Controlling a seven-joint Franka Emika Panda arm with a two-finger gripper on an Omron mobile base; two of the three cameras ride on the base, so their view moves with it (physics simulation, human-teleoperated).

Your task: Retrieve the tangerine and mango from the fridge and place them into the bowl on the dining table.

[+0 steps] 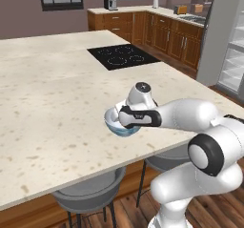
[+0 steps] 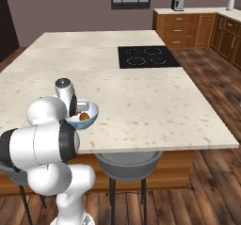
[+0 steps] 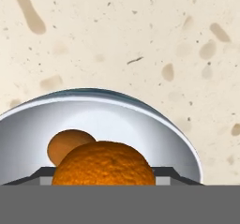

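The pale blue-white bowl stands near the front edge of the dining table. A smooth orange mango lies inside it. My gripper hangs just over the bowl, and its hand covers part of the rim. The rough-skinned tangerine sits between my two dark fingertips, shut on it, low over the bowl's white inside. The fridge stands at the far right with its white inside showing.
A black cooktop is set into the table beyond the bowl. Grey stools are tucked under the table's front edge. Wooden cabinets line the back wall.
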